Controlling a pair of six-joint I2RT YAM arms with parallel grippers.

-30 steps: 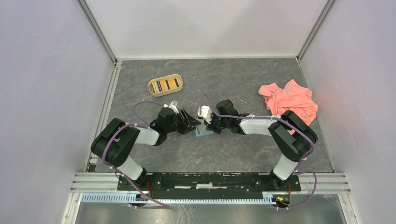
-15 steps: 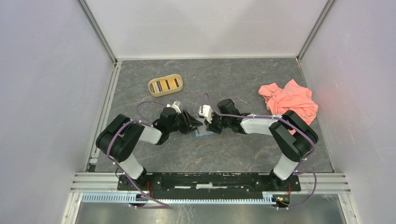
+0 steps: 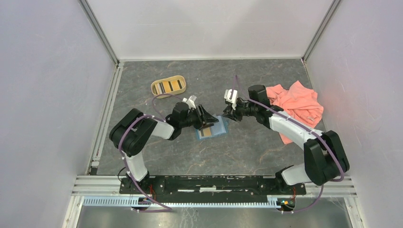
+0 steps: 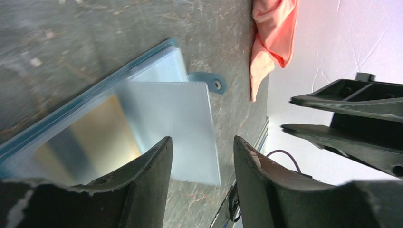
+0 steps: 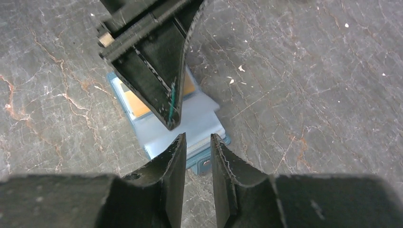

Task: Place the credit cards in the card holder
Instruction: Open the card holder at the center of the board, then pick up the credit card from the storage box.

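Overhead only: tray [image 3: 154,86] of credit cards [image 3: 169,86]

One wallet [image 3: 221,127], one tray [image 3: 153,88], one cloth [image 3: 294,102]

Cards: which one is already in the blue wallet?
The gold card with the dark stripe, lying in the open card holder. The other cards sit farther back in the tan tray.

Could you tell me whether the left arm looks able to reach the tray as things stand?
Probably yes: the tray lies close beyond the left tool, with nothing between them.
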